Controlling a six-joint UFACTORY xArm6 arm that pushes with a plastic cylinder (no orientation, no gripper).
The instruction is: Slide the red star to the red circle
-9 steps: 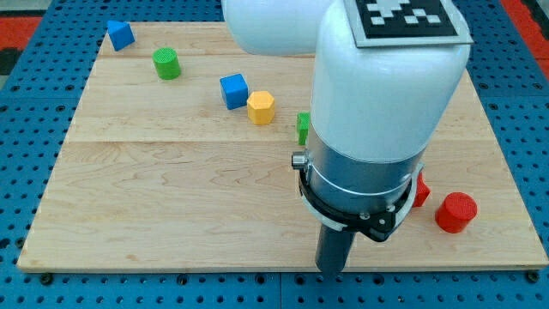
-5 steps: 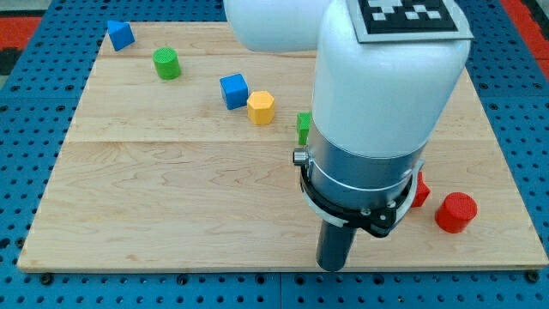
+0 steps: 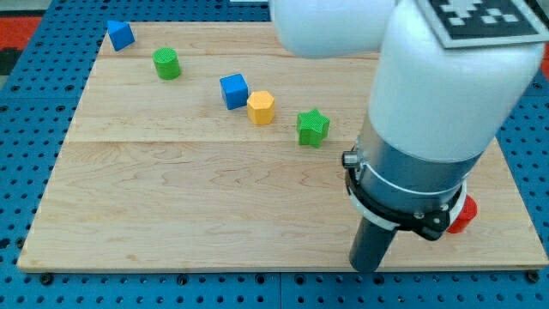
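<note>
Wooden board (image 3: 171, 197): my tip (image 3: 367, 269), bare and touching no block, sits left of the red circle (image 3: 461, 217); red star hidden behind arm.

No readable text, numbers or brand names anywhere in view. Only sign: a black-and-white fiducial marker (image 3: 489, 17), square-pattern type, on the flat top of the white arm housing, well above my tip (image 3: 367, 268) and toward the view's right. It's cut off by the view's top edge, so the pattern is partial and can't be decoded. Blocks and board carry no print.
</note>
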